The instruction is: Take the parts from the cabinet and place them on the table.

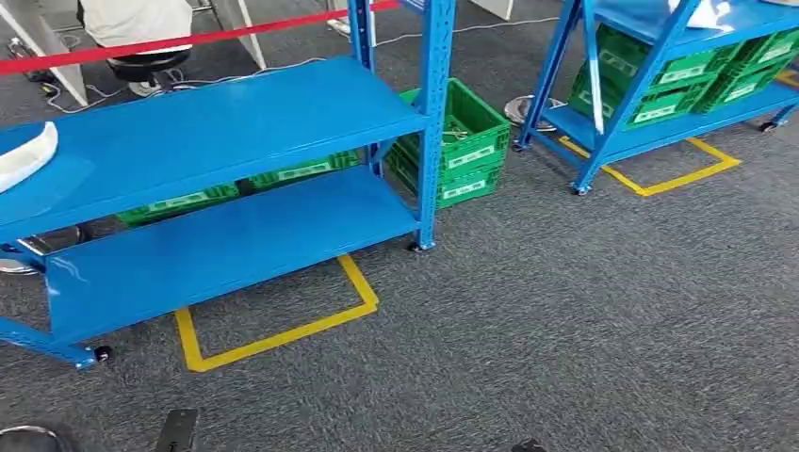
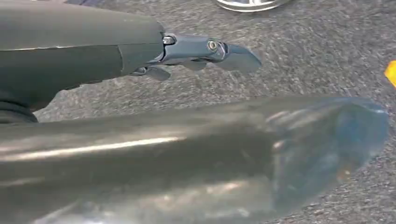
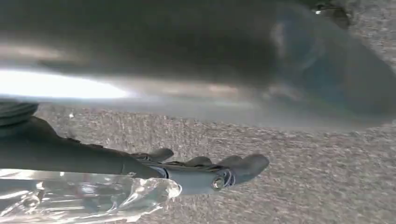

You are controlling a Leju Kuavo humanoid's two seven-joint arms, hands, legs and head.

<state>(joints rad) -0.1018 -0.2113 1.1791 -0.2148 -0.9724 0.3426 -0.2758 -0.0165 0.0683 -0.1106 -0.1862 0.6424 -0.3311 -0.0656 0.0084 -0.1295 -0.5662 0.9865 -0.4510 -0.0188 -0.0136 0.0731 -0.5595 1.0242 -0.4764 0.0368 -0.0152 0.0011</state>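
Overhead, noted blue rack upper left with white part; left hand fingers extended, empty; right hand beside clear bag.

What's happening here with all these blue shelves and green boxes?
A humanoid robot faces a blue rack with green crates behind it. A white piece lies on the upper shelf. Both arms hang over the grey carpet: the left robot hand is open and empty; a clear plastic bag lies against the right robot hand, but whether it is gripped is unclear.
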